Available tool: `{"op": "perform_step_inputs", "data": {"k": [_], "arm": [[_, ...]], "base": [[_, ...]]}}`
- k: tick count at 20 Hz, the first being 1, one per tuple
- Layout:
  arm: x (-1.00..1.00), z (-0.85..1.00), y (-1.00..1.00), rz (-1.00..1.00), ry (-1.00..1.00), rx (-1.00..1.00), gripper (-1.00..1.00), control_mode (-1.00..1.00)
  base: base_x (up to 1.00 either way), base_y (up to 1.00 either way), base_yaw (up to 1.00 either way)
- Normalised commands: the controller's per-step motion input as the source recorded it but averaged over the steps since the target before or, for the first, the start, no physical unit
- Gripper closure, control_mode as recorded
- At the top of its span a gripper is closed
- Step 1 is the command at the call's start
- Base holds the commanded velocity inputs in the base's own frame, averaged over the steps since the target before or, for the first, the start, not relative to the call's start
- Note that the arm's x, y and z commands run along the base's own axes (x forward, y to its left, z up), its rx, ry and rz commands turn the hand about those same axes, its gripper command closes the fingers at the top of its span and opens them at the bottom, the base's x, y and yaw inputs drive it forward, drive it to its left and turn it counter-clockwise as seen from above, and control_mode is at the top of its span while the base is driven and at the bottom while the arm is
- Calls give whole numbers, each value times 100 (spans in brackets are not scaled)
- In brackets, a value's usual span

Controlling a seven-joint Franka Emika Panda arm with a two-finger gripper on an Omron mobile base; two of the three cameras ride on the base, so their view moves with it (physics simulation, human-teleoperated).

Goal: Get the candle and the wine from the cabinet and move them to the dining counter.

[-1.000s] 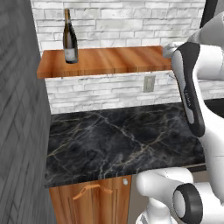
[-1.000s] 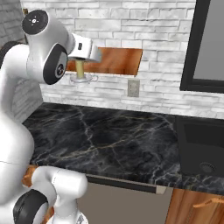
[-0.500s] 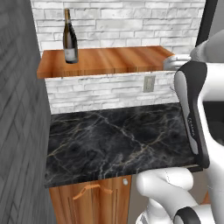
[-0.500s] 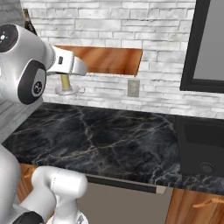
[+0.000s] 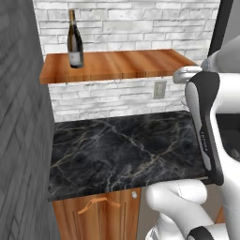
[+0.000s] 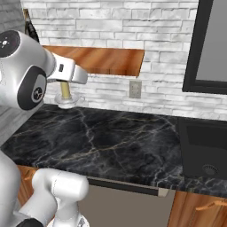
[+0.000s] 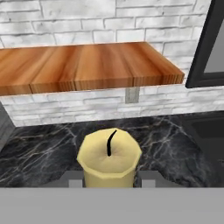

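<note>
The gripper (image 7: pixel 109 180) is clamped on the candle (image 7: pixel 109 156); in the hand view one finger (image 7: pixel 72 178) sits against each side of the wax body, and the black wick points up at centre. In the right base view the candle (image 6: pixel 66 91) and its white holder (image 6: pixel 67 101) hang below the hand, beneath the level of the shelf (image 6: pixel 106 60) and above the left rear part of the wall counter (image 6: pixel 106 142). The holder appears clear of the marble, though the gap cannot be judged exactly.

The wine (image 5: pixel 74 41) stands upright on the left end of the shelf (image 5: pixel 122 63), near the front edge. The rest of the slab to its right is bare wood up to the right-hand corner.

Edges: the shelf front edge overhangs the rear of the counter (image 5: pixel 122 150). A dark grey wall (image 5: pixel 23 140) bounds the left side. The counter front edge runs above a wood door with a curved handle (image 5: pixel 98 202).

View differences: the left base view gives the wine in full, while the arm covers the candle there. The right base view gives the held candle, a black-framed panel (image 6: pixel 208 48) on the right and a dark sink (image 6: pixel 204 148) below it; there, only the upper part of the wine (image 6: pixel 30 26) is seen behind the arm. A wall outlet (image 6: pixel 135 89) sits under the shelf's right end.
</note>
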Motion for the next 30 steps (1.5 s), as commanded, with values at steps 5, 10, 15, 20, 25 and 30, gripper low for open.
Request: {"op": "perform_step_inputs", "data": {"k": [5,10,15,20,25,30], "arm": [[-14,-27,0,1,4,2,100,-100],[-6,-12,0,0,6,0,100,-100],[0,-1,0,1,7,0,100,-100],[0,0,0,0,3,0,100,-100],[0,0,1,1,1,0,100,-100],[0,0,0,0,0,0,100,100]], "base": [[0,0,0],[0,0,0],[0,0,0],[0,0,0],[0,0,0],[-11,-2,-1]]}}
